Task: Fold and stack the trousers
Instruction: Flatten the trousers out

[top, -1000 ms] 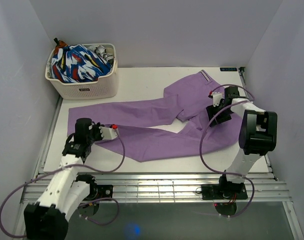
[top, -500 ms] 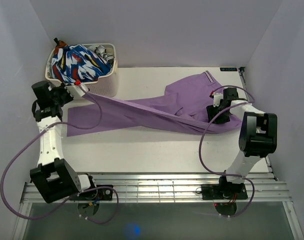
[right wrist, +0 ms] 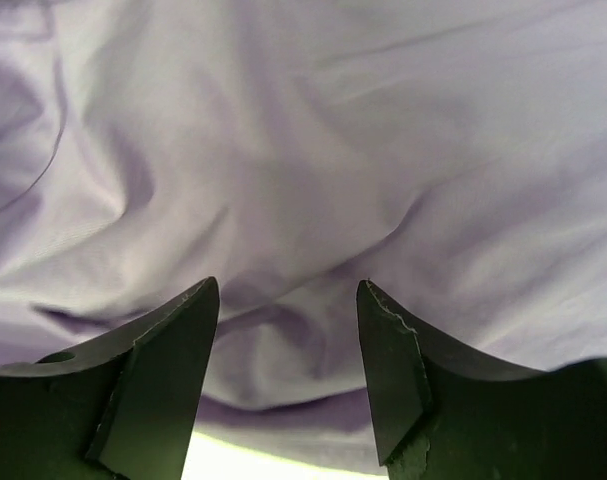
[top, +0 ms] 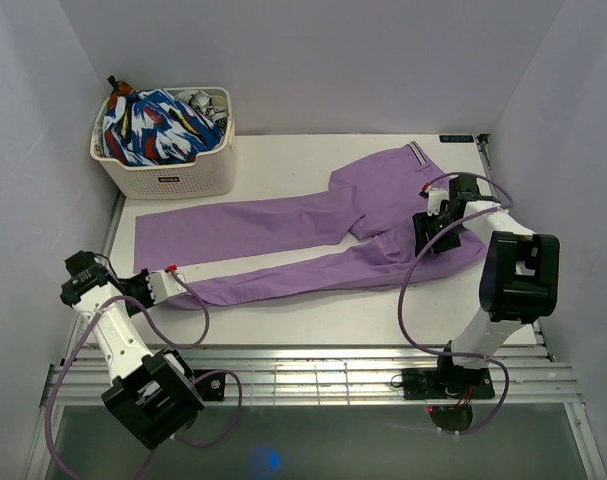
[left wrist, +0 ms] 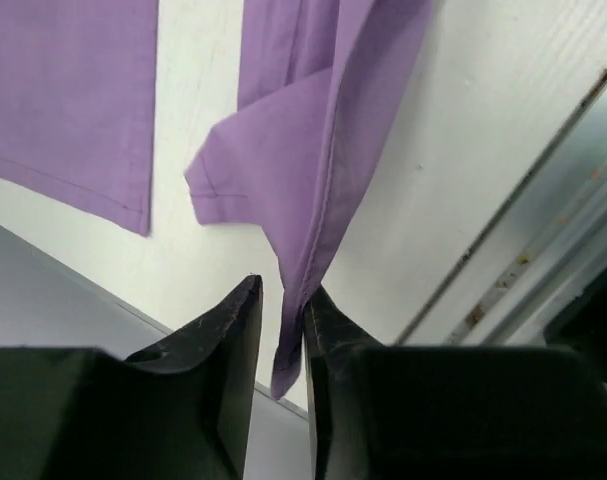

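Straddling trousers (left wrist: 313, 150) hem: L gripper (left wrist: 283, 292) ajar.

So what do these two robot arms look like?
The left arm and right arm are white with chunky black joints, each trailing a looping purple cable. The left gripper and right gripper each have two black, wedge-shaped fingers.

Bright, even, diffuse light from above; soft faint shadows on white table (top: 283, 318). Top view sharp. Wrist views: near fingers (left wrist: 203, 400) dark, blurred; trousers (right wrist: 303, 150) slightly soft in right wrist.
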`<state>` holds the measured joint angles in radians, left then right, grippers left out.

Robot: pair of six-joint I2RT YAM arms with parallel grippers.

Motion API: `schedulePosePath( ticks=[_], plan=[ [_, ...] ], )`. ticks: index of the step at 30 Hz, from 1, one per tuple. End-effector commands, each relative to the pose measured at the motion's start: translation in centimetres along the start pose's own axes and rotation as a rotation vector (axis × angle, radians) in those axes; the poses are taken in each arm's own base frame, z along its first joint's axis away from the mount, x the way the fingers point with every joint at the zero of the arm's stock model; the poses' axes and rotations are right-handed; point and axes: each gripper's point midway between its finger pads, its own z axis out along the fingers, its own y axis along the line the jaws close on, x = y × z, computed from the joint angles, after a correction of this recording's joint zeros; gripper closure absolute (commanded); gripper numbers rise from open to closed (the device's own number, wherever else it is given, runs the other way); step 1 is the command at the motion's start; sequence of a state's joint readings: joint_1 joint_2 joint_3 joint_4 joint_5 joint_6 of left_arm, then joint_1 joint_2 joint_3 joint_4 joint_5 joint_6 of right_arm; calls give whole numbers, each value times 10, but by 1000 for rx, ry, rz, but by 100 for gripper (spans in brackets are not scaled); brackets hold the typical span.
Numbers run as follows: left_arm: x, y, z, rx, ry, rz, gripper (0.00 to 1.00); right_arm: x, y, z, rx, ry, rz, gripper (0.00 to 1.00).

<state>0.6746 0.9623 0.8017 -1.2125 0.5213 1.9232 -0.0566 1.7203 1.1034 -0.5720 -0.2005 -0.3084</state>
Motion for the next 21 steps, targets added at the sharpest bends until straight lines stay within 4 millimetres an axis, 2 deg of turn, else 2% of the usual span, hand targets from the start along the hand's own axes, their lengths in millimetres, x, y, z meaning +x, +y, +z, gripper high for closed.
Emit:
schedulePosePath(
  ticks=[1, 2, 8, 10, 11, 13, 15, 16, 17, 19, 21],
  plan=[
    [-7, -16, -19, 60, 0, 32, 64, -5, 12, -23, -60, -18, -77, 36],
    [-9, -14, -23, 55, -8, 20, 57, -7, 12, -27, -60, -25, -109, 36],
    [-19, 25, -52, -65, -37, -124, 55, -13, 11, -42, -53, -40, -207, 34],
    [-21, 40, -60, -98, -54, -152, 53, -22, 7, -47, -37, -55, -237, 30],
    [-20, 46, -64, -112, -62, -182, 39, -26, 3, -47, -25, -56, -243, 28],
    [-23, 57, -69, -134, -101, -269, 37, -40, -1, -52, -7, -82, -260, 23],
    [-22, 73, -76, -157, -134, -375, 7, -49, -3, -54, -6, -95, -270, 16],
    [-26, 80, -76, -160, -175, -424, 2, -58, -4, -57, 1, -114, -280, 14],
    [-23, 93, -76, -149, -203, -480, 2, -63, -7, -54, 1, -118, -285, 12],
    [-28, 105, -73, -129, -284, -622, 2, -78, -11, -55, 13, -141, -300, 11],
    [-26, 120, -59, -87, -323, -697, 2, -85, -19, -44, 21, -140, -306, 11]
  ],
)
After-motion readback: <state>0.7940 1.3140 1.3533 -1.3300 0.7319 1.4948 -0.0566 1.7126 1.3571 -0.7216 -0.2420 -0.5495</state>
